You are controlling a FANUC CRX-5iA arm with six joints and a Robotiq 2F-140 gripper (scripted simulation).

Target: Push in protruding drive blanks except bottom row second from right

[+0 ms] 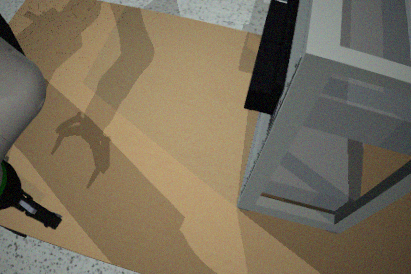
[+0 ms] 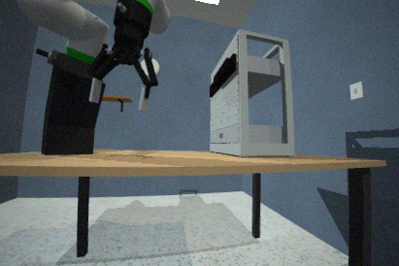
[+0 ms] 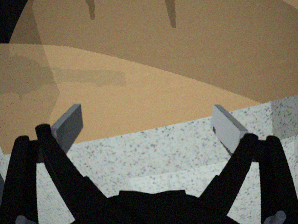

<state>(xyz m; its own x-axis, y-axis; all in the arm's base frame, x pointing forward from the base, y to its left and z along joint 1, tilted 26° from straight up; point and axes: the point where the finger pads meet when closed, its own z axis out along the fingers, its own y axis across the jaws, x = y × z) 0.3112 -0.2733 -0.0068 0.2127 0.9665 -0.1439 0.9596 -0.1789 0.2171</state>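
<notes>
The gripper (image 2: 119, 94) hangs wide open above the counter (image 2: 181, 162), with open air between it and the rack (image 2: 242, 97) at 3 o'clock. Behind it, at 9 o'clock, stands the dark pedestal (image 2: 69, 121).

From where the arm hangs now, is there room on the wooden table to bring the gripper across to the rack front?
Yes: bare tan tabletop stretches between the black arm pedestal and the grey metal rack. The open black gripper hangs above it, holding nothing. It gets tight only near the rack's front face.

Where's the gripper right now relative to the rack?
In the exterior view the gripper hangs open and empty, high above the left part of the table, just in front of the black pedestal and well apart from the grey rack at right.
</notes>
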